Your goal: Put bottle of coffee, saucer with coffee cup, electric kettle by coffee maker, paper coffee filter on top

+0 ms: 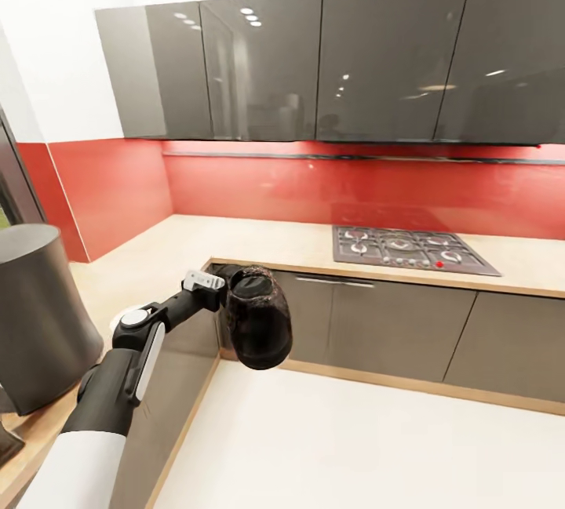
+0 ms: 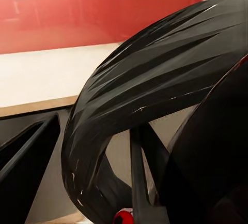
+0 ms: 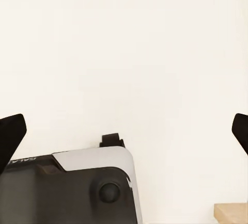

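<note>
Your left gripper [image 1: 232, 293] is clamped on the electric kettle, which partly hides its fingers. Your right gripper's fingertips [image 3: 11, 131] sit wide apart, cut off at both edges.

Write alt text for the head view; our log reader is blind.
The left gripper holds a dark electric kettle in the air in front of an L-shaped counter. A gas hob sits in the counter under grey wall cabinets, with a red backsplash behind.
</note>
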Available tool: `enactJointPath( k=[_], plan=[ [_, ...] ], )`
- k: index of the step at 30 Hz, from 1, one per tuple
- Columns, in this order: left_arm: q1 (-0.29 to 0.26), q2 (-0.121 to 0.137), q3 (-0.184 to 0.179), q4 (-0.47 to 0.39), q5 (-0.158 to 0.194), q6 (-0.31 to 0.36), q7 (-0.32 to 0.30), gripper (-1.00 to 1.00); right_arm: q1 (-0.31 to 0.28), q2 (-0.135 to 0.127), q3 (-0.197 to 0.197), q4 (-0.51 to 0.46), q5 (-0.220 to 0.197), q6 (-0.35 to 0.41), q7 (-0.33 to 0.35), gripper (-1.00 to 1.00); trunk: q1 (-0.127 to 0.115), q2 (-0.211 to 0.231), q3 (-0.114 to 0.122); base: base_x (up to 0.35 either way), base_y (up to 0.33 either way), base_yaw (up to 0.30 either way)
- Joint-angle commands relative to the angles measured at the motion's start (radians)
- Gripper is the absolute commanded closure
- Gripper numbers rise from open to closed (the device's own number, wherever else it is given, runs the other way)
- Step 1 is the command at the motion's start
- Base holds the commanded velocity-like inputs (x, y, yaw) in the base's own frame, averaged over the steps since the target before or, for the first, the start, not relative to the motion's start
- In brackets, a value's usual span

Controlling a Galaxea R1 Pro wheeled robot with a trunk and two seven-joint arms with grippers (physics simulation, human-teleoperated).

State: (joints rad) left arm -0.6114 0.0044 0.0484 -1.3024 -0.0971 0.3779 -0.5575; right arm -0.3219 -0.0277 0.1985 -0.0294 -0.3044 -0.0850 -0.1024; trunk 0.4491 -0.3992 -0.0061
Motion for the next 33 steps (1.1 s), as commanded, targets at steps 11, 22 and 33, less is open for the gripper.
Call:
enactJointPath(
  k=[11,22,33],
  plan=[
    [0.000,-0.013,0.003,0.000,-0.007,0.001,-0.009,1.00,0.000,-0.003,0.009,0.003,-0.006,-0.004,-0.002,-1.00,0.001,-0.001,-0.001,0.323,-0.067,0.000],
    [0.001,-0.014,0.003,0.000,-0.007,0.001,-0.009,1.00,0.000,-0.002,0.010,0.002,-0.007,-0.004,-0.002,-1.00,0.001,-0.001,-0.001,0.325,-0.006,0.000],
    [0.001,-0.014,0.003,0.000,-0.007,0.001,-0.009,1.00,0.000,-0.001,0.010,0.002,-0.008,-0.004,-0.002,-1.00,0.001,-0.001,-0.001,0.325,-0.054,0.000]
  ],
)
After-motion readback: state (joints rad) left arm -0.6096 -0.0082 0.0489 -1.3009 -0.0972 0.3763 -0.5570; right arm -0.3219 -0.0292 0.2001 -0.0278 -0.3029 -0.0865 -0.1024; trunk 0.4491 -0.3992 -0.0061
